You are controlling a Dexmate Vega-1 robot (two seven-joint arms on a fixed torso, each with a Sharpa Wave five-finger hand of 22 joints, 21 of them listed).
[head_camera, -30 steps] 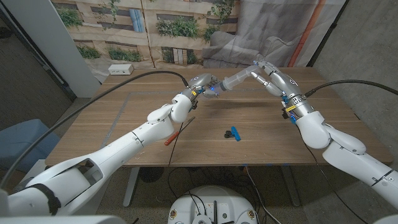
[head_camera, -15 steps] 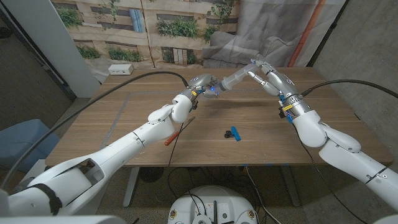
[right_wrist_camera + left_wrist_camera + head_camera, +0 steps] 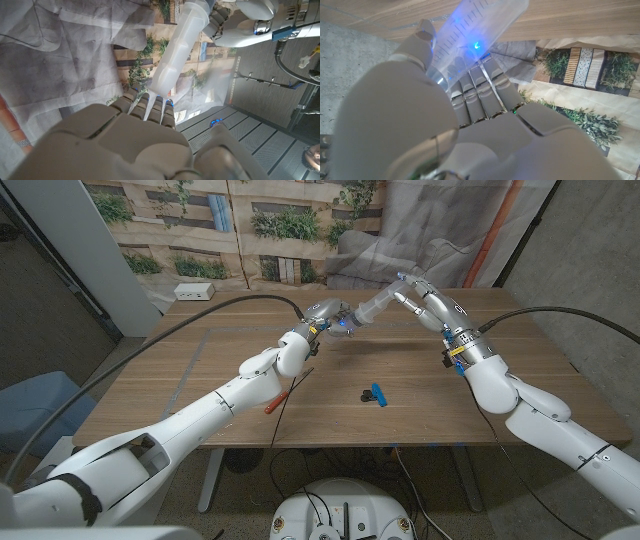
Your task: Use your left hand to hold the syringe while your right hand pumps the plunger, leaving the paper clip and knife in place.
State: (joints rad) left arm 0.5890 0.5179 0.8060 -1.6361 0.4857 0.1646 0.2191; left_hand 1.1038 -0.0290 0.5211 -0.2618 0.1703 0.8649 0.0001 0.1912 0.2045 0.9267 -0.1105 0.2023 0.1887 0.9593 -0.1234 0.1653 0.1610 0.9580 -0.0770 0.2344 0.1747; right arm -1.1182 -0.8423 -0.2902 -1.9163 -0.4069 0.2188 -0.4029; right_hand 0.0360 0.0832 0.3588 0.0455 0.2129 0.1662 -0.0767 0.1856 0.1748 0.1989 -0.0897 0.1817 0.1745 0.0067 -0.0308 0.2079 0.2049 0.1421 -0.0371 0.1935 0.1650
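Left hand [image 3: 330, 314] grips the syringe [image 3: 372, 307] by its barrel up in the air over the tabletop [image 3: 200, 380], right hand [image 3: 425, 302] is open beside the plunger end, and it looks light, stiff and a bit slippery, so hold firmly.

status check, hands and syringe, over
Left hand grips syringe barrel, held above table. Right hand open beside plunger end. Nothing in the way.

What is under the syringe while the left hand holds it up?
Under the syringe is bare table; it hangs clear between the left hand and right hand. The fingers cover its held end.
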